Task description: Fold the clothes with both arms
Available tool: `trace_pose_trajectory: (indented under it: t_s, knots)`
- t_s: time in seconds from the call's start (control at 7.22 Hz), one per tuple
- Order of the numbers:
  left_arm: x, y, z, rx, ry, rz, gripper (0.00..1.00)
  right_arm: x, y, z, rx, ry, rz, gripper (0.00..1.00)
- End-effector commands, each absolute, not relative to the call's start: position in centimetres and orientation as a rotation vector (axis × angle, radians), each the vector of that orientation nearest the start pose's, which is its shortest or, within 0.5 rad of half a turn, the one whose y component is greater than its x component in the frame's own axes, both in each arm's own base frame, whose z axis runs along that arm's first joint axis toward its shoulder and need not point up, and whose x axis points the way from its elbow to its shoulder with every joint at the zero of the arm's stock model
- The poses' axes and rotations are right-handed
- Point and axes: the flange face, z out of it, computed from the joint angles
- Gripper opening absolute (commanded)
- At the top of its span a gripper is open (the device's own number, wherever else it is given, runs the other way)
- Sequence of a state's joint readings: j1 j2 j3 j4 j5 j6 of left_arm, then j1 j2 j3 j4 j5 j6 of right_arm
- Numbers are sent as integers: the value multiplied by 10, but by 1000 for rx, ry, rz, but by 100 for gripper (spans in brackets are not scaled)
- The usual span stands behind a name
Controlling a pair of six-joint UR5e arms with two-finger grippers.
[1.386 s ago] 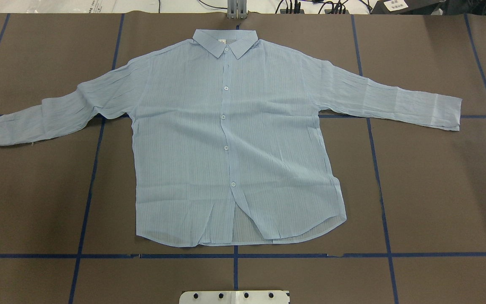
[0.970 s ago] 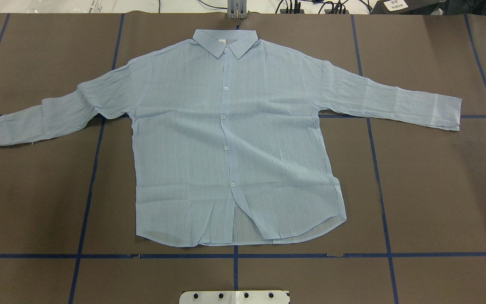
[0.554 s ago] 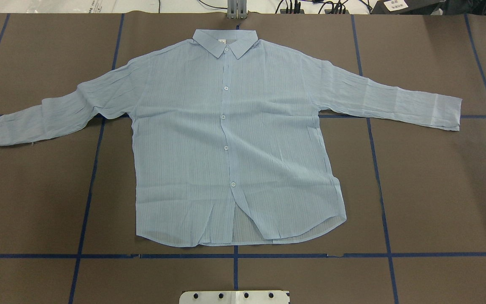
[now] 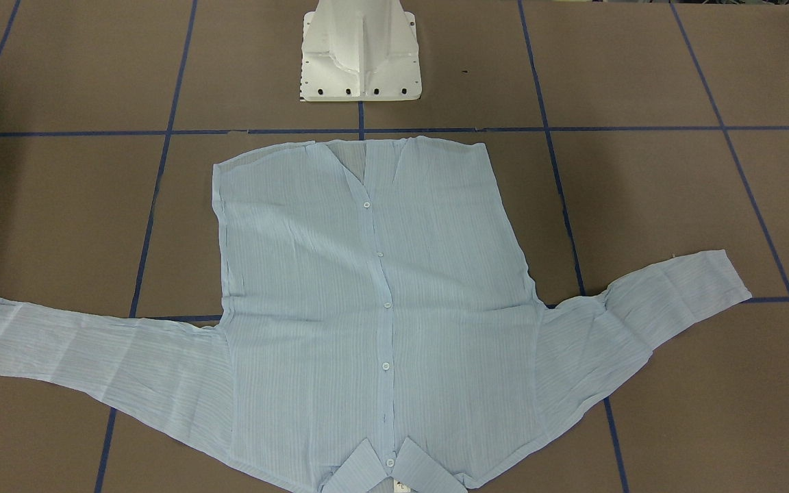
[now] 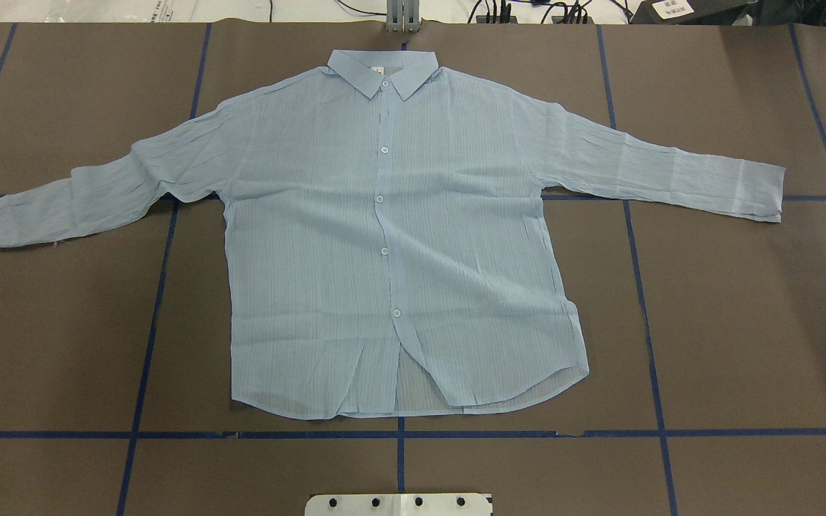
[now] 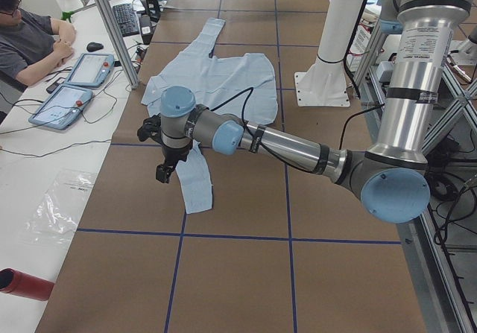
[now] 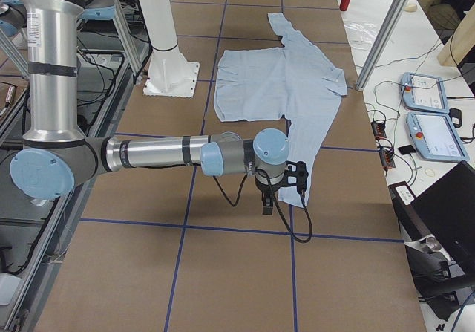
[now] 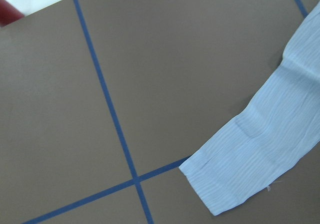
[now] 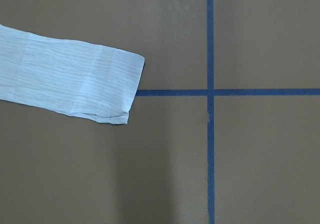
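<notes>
The pale blue striped shirt (image 5: 384,236) lies flat and buttoned on the brown table, collar at the far edge and both sleeves spread out; it also shows in the front view (image 4: 381,308). No arm shows in the overhead or front views. In the left side view my left gripper (image 6: 165,170) hangs above the left sleeve's end. In the right side view my right gripper (image 7: 267,204) hangs by the right sleeve's end. Both are open. The left cuff (image 8: 240,174) and the right cuff (image 9: 100,88) show in the wrist views, without fingers.
The white pedestal base (image 4: 360,55) stands at the robot's edge of the table. Blue tape lines (image 5: 399,433) cross the brown mat. An operator (image 6: 30,42) sits by touch tablets (image 6: 74,87) along the far side. A red cylinder (image 6: 26,284) lies off the mat.
</notes>
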State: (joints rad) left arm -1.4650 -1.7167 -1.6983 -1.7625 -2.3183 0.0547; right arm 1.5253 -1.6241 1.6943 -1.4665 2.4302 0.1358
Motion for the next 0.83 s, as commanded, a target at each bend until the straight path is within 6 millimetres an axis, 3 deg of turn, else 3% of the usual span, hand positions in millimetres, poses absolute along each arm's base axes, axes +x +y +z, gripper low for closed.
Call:
trace_pose_trajectory:
  t_s: [0.0,0.14,0.28,0.55,0.69]
  knots:
    - [8,-576,511,492,765,359,100,3,-518,640,158,-873,-86,100]
    - [16,-576,511,486,766,368,100,-14,-547,645,174,-873,-104,100]
    - [16,-576,511,486,766,368,100,-27,-563,652,196,-870,-107,100]
    - [16,-576,511,487,768,369,100,-84,-565,653,217,-835,-36,100]
    - [16,-577,512,485,768,368,100,-102,-561,660,212,-846,-19,100]
